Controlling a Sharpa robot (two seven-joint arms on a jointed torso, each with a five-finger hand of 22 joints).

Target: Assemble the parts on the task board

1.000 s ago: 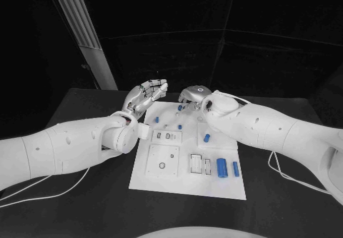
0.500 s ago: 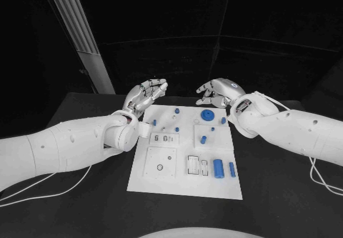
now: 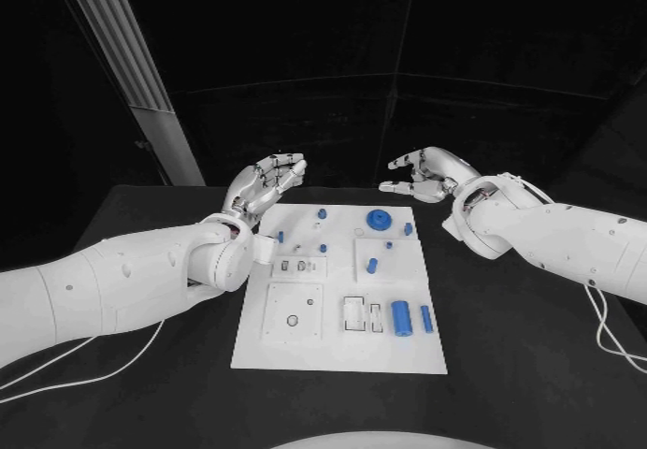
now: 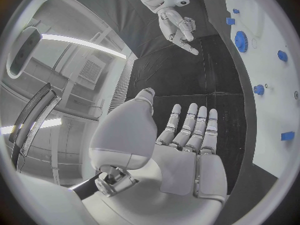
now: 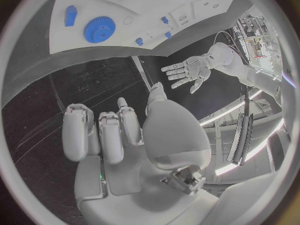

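**Both hands raised off the board, holding nothing**

From my remote station I see the left hand (image 3: 265,181) lifted beyond the far left corner of the task board (image 3: 340,351), palm up and fingers straight and close together, with nothing in it. The right hand (image 3: 429,172) hangs past the far right corner, its fingers bent partway inward around empty air, thumb set apart from them. Neither hand touches the board or any part.

The board lies between and nearer than the two hands. Just near the right hand sits the blue gear (image 3: 379,220), with a small blue peg (image 3: 321,213) closer to the left hand. Farther from both hands, at the near end, a blue cylinder (image 3: 400,317) and a slimmer blue bar (image 3: 426,319) lie side by side.

The left wrist view gives me the open palm (image 4: 187,160) close up, fingers side by side and extended, and across the dark table the right hand in the distance. The right wrist view shows what the head camera cannot: the right hand's fingers (image 5: 103,132) curled toward the palm with nothing between them, and the gear's toothed rim.

I can read no writing on the board or the parts.
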